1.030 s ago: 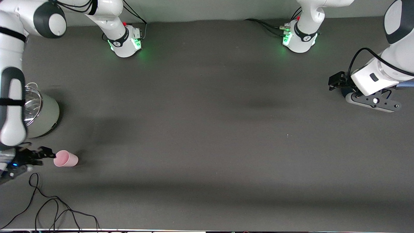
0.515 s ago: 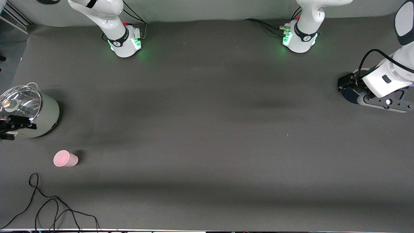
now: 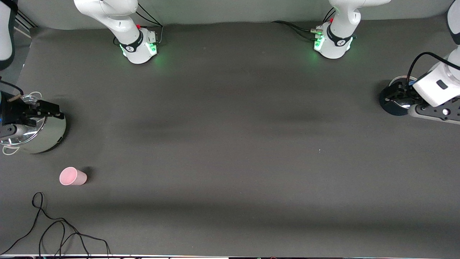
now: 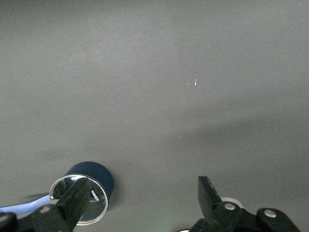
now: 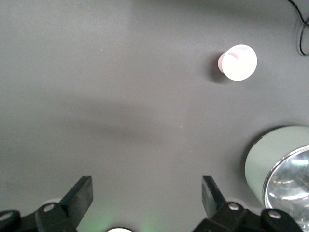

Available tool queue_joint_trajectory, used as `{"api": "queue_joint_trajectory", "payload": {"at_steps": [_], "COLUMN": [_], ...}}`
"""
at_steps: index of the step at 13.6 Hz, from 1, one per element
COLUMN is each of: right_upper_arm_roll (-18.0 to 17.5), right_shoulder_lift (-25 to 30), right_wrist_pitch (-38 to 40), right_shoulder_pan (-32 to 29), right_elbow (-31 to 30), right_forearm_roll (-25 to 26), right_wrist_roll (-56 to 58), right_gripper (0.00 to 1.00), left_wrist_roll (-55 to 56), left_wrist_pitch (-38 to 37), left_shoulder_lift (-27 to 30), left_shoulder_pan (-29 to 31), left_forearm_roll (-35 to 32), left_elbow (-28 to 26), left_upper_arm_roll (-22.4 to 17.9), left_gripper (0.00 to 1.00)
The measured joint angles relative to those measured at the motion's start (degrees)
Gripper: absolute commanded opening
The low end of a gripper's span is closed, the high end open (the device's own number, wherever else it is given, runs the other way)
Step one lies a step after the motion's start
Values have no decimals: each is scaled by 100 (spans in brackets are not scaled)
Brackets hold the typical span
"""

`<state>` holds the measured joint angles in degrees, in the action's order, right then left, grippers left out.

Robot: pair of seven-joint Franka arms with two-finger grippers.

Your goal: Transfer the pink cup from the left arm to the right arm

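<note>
The pink cup (image 3: 73, 176) stands upright and alone on the dark table at the right arm's end, nearer to the front camera than the pale green pot (image 3: 54, 135). The right wrist view shows the pink cup (image 5: 237, 63) from above, well apart from the fingers. My right gripper (image 3: 55, 110) hangs open and empty over the pot's glass lid. In its own view the right gripper (image 5: 145, 193) has only bare table between its fingers. My left gripper (image 3: 390, 94) is open and empty over a dark blue pot at the left arm's end.
The pale green pot (image 5: 275, 164) with its glass lid stands beside the cup. The dark blue pot (image 4: 91, 179) has a shiny rim and a pale blue handle. A black cable (image 3: 54, 230) lies looped near the front edge at the right arm's end.
My right gripper left the pink cup's side, opened fully and moved away to over the pale green pot. The left gripper drifted over the dark blue pot. The cup stayed put.
</note>
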<state>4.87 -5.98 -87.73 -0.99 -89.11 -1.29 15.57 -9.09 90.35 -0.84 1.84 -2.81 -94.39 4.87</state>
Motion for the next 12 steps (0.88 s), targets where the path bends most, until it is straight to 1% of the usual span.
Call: {"api": "queue_joint_trajectory", "payload": {"at_steps": [2,6,12], "right_upper_arm_roll": [-3,-26,-90], "right_shoulder_lift": [158,202,223], "right_wrist_pitch": [-10,-139,-137], "right_shoulder_pan": [97,227,190], "right_elbow": [-54,1,124], "right_forearm_roll": [62,139,140], "right_wrist_roll": [-391,-1108,-1318], "right_gripper": [100,100,100], "left_wrist_roll": [0,0,0], "left_wrist_pitch": [3,-3,-61], "left_shoulder_lift": [-40,-151,-158], "left_shoulder_pan": [-4,-6,-6], "left_forearm_roll": [0,0,-6], "left_elbow": [33,47,41], "left_upper_arm_roll": [-4,-3,-6], "left_gripper": [100,100,100]}}
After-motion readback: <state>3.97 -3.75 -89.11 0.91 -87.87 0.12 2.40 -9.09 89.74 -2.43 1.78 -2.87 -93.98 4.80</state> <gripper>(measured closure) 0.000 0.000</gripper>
